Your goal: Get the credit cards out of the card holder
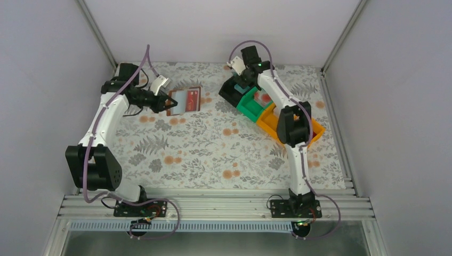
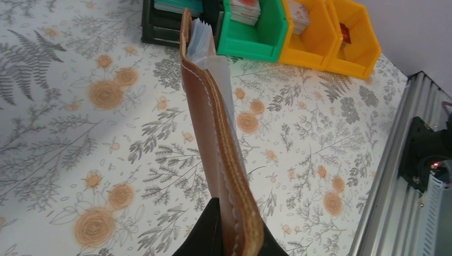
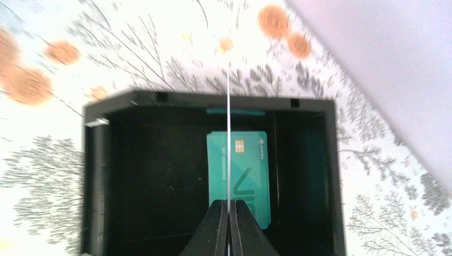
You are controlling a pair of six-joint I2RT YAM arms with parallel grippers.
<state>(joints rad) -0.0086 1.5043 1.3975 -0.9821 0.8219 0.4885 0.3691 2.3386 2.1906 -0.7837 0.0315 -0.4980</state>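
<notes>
Drop-off step: right hand (image 3: 228,205) pinches card (image 3: 228,133) edge-on over black bin (image 3: 96,176); next, lower it in, then let go; left hand (image 2: 234,240) clamps card holder (image 2: 205,122).

Enclosure: plain pale walls (image 1: 213,26) on three sides, aluminium corner struts (image 1: 97,32). Table (image 1: 213,154) covered in white cloth with grey fern and orange flower print. Slotted aluminium rail (image 1: 213,205) at near edge. Lighting even, diffuse.

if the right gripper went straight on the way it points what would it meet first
Most likely the tablecloth just beyond the black bin: the right gripper points slantwise past the bin's far rim, and its held card, edge-on, would touch first. Depth is unclear.
</notes>
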